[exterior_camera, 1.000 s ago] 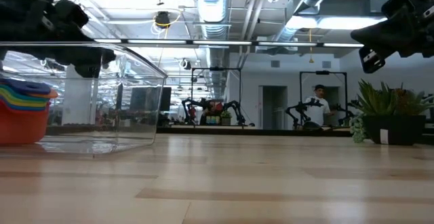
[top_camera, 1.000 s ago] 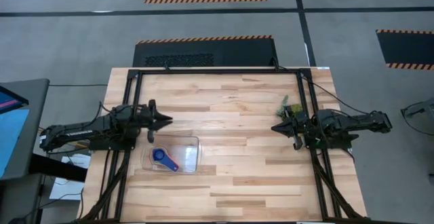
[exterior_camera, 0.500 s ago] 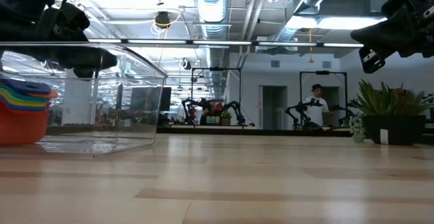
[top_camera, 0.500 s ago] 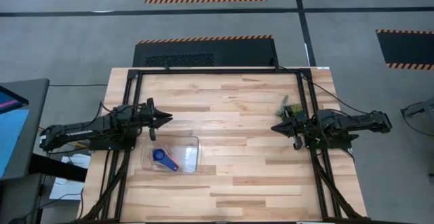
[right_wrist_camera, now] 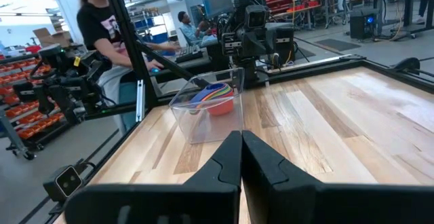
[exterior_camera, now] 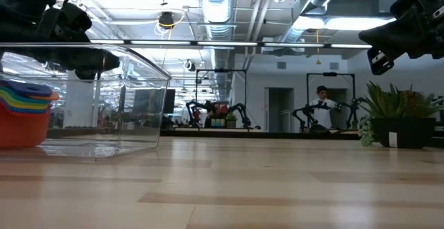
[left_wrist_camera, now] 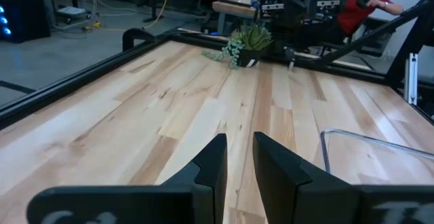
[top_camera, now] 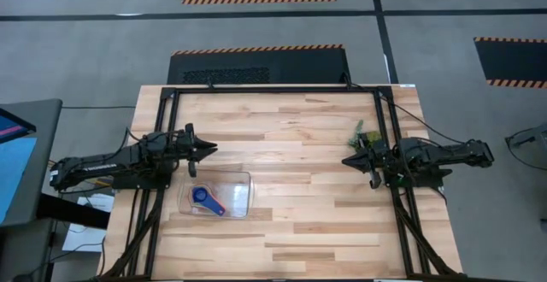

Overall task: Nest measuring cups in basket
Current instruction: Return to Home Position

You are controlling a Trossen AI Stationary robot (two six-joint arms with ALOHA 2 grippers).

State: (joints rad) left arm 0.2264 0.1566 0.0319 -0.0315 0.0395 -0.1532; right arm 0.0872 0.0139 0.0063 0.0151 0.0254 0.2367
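The measuring cups [top_camera: 205, 198] sit nested in one stack, blue on top with a red handle beside it, in the left part of the clear basket [top_camera: 235, 195]. The low view shows the stack's [exterior_camera: 24, 114] orange, yellow, green and blue rims behind the basket's wall [exterior_camera: 132, 97]. The right wrist view shows cups [right_wrist_camera: 213, 98] and basket [right_wrist_camera: 203, 119] too. My left gripper [top_camera: 210, 149] hovers just beyond the basket's far side, its fingers [left_wrist_camera: 239, 149] a narrow gap apart and holding nothing. My right gripper [top_camera: 345, 160] waits shut [right_wrist_camera: 241, 146] near the table's right side.
A small potted green plant [top_camera: 363, 132] stands on the table just beyond my right gripper, also visible in the low view [exterior_camera: 399, 118]. A black frame [top_camera: 273, 90] runs along the table's far and side edges. Bare wood [top_camera: 291, 171] lies between the two grippers. A person [right_wrist_camera: 102, 20] stands beyond the table.
In the low view my left gripper has dipped slightly above the basket's far side, then kept still. The cups, the basket and my right gripper have stayed where they were.
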